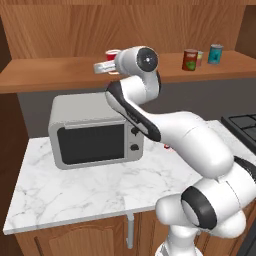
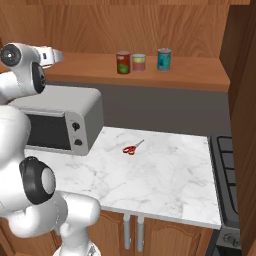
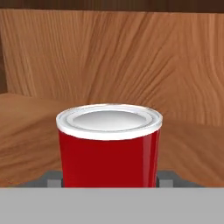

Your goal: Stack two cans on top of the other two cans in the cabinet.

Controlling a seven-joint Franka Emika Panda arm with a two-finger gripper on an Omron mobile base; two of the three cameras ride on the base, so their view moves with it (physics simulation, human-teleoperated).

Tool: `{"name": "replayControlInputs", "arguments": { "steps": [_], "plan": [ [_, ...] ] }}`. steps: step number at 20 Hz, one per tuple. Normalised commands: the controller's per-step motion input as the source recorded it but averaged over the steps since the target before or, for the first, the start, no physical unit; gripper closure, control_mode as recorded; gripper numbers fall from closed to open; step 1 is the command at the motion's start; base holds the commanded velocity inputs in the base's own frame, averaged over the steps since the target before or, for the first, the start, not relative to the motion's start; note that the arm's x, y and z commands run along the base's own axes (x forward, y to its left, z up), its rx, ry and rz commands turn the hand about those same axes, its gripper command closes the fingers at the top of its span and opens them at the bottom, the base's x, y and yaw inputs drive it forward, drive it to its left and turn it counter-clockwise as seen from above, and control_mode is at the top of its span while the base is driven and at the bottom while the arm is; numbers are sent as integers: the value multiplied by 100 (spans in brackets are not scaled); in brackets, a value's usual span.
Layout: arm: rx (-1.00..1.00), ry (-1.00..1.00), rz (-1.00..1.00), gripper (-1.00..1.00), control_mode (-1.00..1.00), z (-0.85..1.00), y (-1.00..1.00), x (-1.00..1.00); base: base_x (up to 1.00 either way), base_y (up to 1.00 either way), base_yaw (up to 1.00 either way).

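The bright red can (image 3: 109, 148) with a white rim stands upright between my fingertips (image 3: 53, 179), which touch both of its sides, so my gripper (image 3: 110, 178) is shut on it. On the cabinet shelf (image 1: 60, 75) this red can (image 1: 112, 52) is at the left, by my gripper (image 1: 100, 67). Further right on the shelf board (image 2: 195, 75) stand the dark red-brown can (image 2: 123, 62), the pale yellow-green can (image 2: 139, 62) and the teal-blue can (image 2: 164, 59), each upright on the board. The same three cans (image 1: 190, 60) sit at the right in the left base view.
A grey microwave (image 1: 95, 130) stands on the marble counter (image 1: 75, 190) under the shelf. Red-handled scissors (image 2: 132, 148) lie on the counter. A dark stove (image 2: 232, 170) borders the counter on the right, and a wooden side panel (image 2: 242, 75) closes the cabinet's right end.
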Motion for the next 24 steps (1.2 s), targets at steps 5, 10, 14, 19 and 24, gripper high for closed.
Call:
{"name": "replayControlInputs", "arguments": {
  "steps": [5, 10, 14, 19, 24],
  "plan": [
    [6, 3, -24, 100, -100, 27, -45, -43, 0, 0, 0],
    [10, 2, -15, 100, -100, 34, -43, -44, 0, 0, 0],
    [7, 1, -9, 100, -100, 21, -48, -42, 0, 0, 0],
    [2, 0, -2, 100, -100, 12, -48, -41, 0, 0, 0],
    [0, 0, 0, 100, -100, 11, -49, -31, 0, 0, 0]
  ]
}}
